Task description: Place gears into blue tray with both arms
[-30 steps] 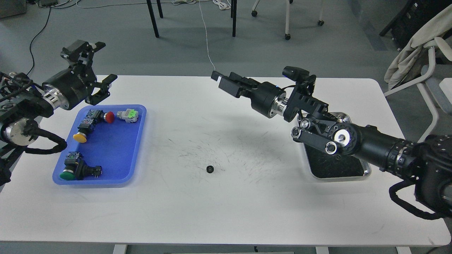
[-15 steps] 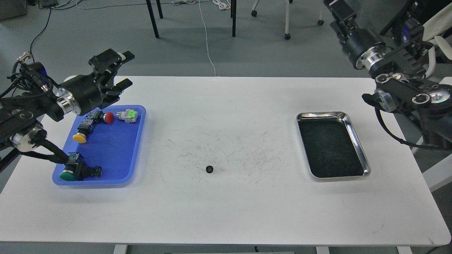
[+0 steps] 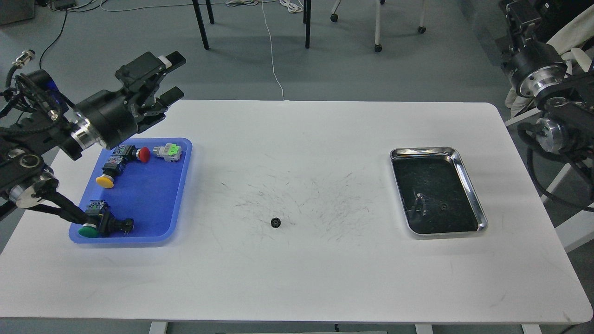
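One gear point(image 3: 275, 222), a tiny black toothed wheel, lies alone on the white table point(image 3: 297, 278) near its middle. The blue tray point(image 3: 151, 195) sits at the left and holds several push-button switches with red point(image 3: 144, 154), yellow point(image 3: 105, 181) and green point(image 3: 87, 230) caps. My left gripper point(image 3: 171, 77) hovers above the tray's far edge, open and empty, pointing right. My right gripper point(image 3: 516, 10) is raised off the table at the top right corner, seen end-on, so its fingers cannot be told apart. Both grippers are far from the gear.
A shiny steel tray point(image 3: 468, 174) with a dark inside stands at the right of the table. Chair and table legs stand on the floor behind. A chair with cloth over it is at the far right, beside my right arm.
My right arm has swung from over the table's middle up and away to the far right, uncovering the steel tray. My left gripper has risen and moved right.
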